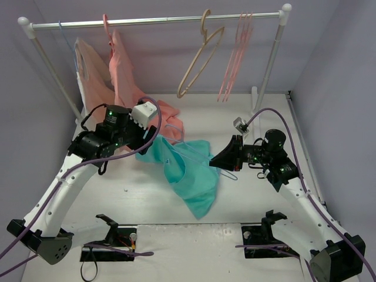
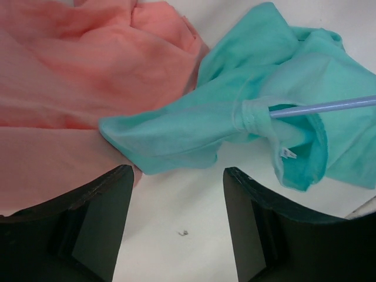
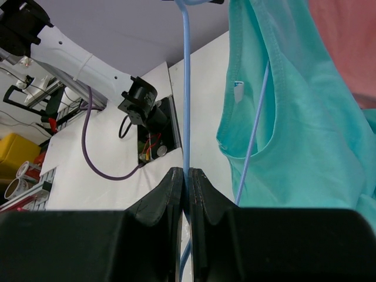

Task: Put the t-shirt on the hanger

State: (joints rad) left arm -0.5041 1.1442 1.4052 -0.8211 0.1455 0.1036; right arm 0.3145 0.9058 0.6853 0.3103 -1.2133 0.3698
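Right wrist view has the right pincer clenched on the hanger wire, one hanger arm threaded into the t-shirt. The t-shirt hangs from the hanger above the bench, left pincer released just beside it

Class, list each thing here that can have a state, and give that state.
left gripper: open, empty.
right gripper: shut on the hanger.
hanger: gripped, one arm inside the t-shirt.
t-shirt: hanging from one hanger arm, not yet fully on.
salmon-pink garment: hung on rail.
beige hanger: on rail, bare.
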